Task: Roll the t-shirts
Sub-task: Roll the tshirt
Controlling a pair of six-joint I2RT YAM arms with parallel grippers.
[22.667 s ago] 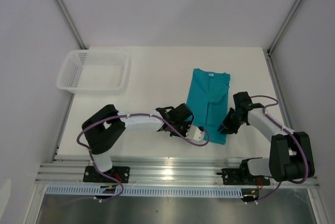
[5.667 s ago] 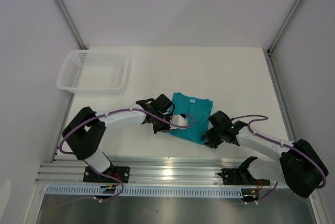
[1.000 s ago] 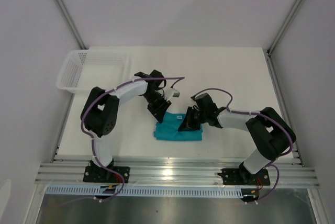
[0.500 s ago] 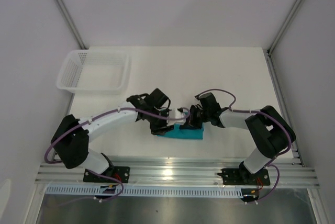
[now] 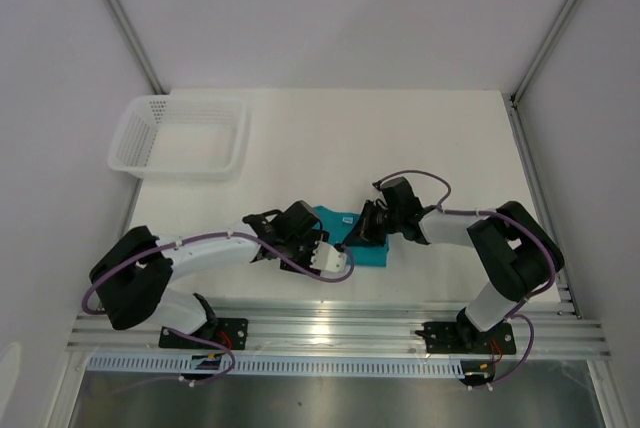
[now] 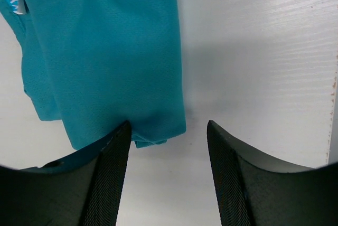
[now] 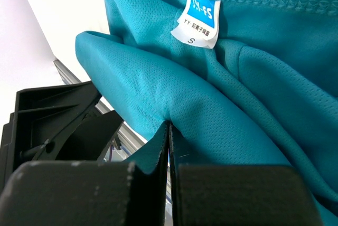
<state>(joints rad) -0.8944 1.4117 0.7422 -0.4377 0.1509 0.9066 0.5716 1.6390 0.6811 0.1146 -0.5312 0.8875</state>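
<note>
The t-shirt (image 5: 362, 254) is a teal bundle, folded small, lying on the white table near the front middle. My left gripper (image 5: 330, 246) sits at its left end. In the left wrist view the t-shirt (image 6: 105, 52) fills the upper left, and the left gripper (image 6: 168, 125) is open, its left finger (image 6: 108, 176) touching the cloth's edge and only a corner of cloth between the tips. My right gripper (image 5: 364, 230) is at the bundle's far right side. It is shut (image 7: 169, 126) on a fold of the t-shirt (image 7: 253, 104), below the white neck label (image 7: 199, 21).
A white mesh basket (image 5: 180, 136) stands at the table's back left. The aluminium rail (image 5: 330, 328) runs along the near edge, in front of the bundle. Bare white table (image 6: 264, 52) lies to the right of the cloth in the left wrist view.
The left gripper has opened and let go of the cloth, moving to the near left end of the bundle. The right gripper stays shut on its fold.
</note>
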